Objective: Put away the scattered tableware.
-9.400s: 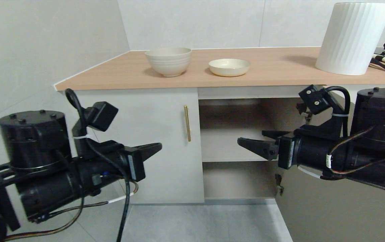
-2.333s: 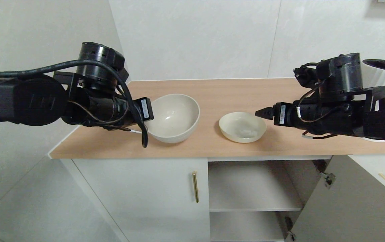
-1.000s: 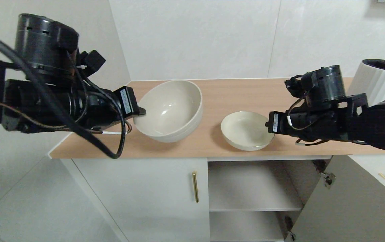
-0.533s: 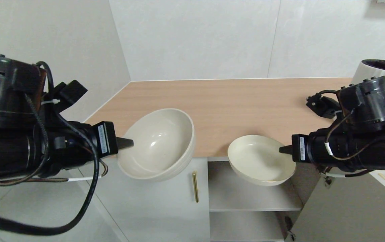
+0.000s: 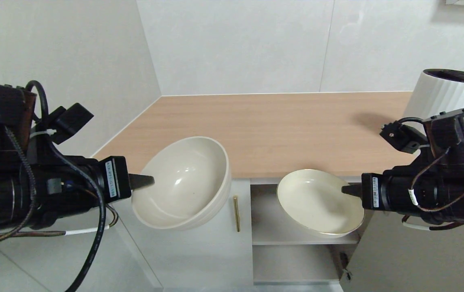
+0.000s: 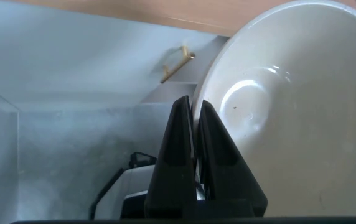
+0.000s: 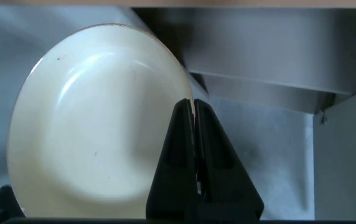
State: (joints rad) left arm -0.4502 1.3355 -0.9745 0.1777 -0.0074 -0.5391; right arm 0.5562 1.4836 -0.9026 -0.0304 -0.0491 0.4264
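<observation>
Deep bowl (image 5: pixel 183 182): cream, glossy, empty. Tilted, opening facing up and toward the camera. Lower centre-left of the head view, held in the air, rim pinched by the left gripper (image 5: pixel 150 179).

Shallow bowl (image 5: pixel 317 200): cream, empty, tilted likewise. Lower centre-right, in the air, rim pinched by the right gripper (image 5: pixel 345 189).

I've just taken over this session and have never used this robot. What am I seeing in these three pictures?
The wide picture comes from a camera on the robot's head, looking down past its two black arms. The other two come from cameras on each wrist, looking along the gripper fingers. The left gripper pinches the rim of the deep bowl. The right gripper pinches the rim of the shallow bowl. Both bowls are tilted in the air, forward of the wooden counter. The shallow one is in front of the open cabinet. A white ribbed container stands on the counter's right end.
</observation>
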